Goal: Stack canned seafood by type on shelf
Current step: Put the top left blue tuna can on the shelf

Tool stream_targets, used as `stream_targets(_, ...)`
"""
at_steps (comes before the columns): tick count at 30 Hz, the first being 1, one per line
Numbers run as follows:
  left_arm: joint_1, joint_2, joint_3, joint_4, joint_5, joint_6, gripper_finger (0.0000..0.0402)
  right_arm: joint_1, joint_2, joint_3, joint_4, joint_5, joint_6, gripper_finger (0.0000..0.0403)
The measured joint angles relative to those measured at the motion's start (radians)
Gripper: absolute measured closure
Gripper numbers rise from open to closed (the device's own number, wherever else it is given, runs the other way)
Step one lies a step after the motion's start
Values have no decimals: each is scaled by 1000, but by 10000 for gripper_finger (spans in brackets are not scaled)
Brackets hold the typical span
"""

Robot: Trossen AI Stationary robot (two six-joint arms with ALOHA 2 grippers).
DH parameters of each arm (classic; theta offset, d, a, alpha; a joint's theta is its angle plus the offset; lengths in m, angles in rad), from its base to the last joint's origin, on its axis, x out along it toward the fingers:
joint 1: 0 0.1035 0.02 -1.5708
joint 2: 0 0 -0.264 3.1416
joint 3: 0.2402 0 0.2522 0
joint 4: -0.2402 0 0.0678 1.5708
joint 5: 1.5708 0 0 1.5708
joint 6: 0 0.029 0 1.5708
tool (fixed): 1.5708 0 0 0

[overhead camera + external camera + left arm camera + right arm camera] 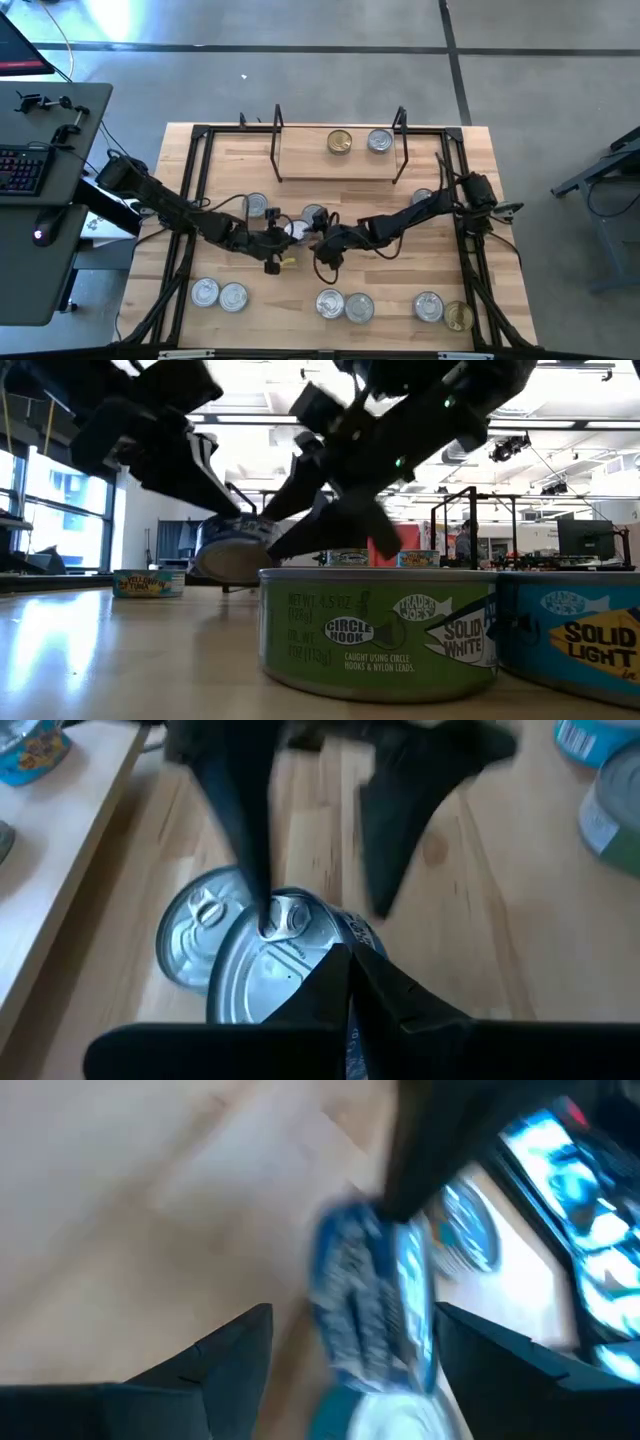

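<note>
A silver-lidded, blue-labelled can (262, 982) sits tilted mid-table, overlapping a second silver can (190, 925). My left gripper (345, 982) is shut, its tips pinched on that can's near rim. My right gripper (365, 1355) is open, and its fingers (240, 830) straddle the same can (365, 1310) from the opposite side. From above, both arms meet at the table's centre, left gripper (288, 238) and right gripper (323, 252). The shelf (310, 160) stands at the back with a gold-lidded can (340, 141) and a silver one (379, 140) on it.
More cans lie near the centre (255, 205) and by the right arm (422, 197). Several cans line the front edge, from silver ones (205, 292) to a gold one (458, 317). Closest to the low camera are a green can (375, 630) and a blue can (575, 635).
</note>
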Motion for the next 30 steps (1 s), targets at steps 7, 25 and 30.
stream_targets(7, -2, 5, 1, 54, 11, 0, 401, 1, 36, 0, 70, 43, 14, 146)
stream_targets(25, -42, -139, 3, -452, -231, -394, 401, -2, -145, 0, -86, 291, 192, 283)
stream_targets(30, -111, -171, 2, -643, -433, -536, 401, -116, -192, 74, -174, 350, 146, 283)
